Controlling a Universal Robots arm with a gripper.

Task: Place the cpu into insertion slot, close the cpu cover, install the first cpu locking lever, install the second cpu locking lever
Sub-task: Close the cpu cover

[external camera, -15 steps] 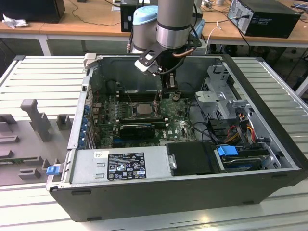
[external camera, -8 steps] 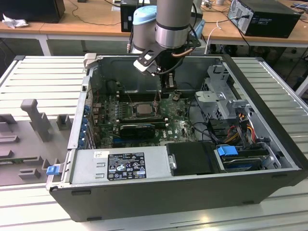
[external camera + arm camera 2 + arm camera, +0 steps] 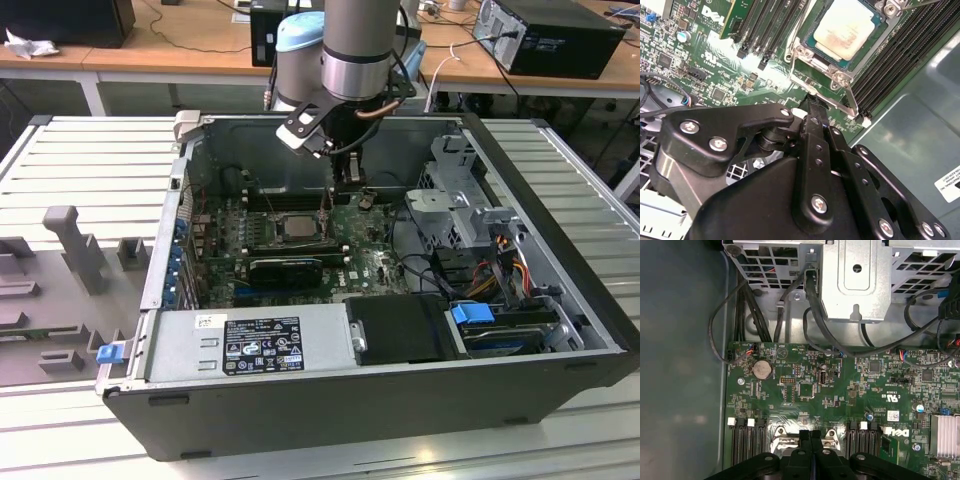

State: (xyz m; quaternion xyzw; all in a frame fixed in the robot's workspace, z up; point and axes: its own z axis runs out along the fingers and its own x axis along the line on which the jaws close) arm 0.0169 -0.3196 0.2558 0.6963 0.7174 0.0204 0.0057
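Jaws closed; cpu (image 3: 847,27) in insertion slot (image 3: 871,46)

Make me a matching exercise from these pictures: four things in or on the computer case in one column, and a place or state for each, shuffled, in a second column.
Things
1. cpu
2. end effector
3. coin battery
4. blue tab

Places or states
A. round and silver, lying on the green board
B. silvery top showing through the window of the cpu cover
C. at an outer corner of the case, on the exterior view's left
D. shut, its tip close to the cover's edge

Pairs: 1-B, 2-D, 3-A, 4-C
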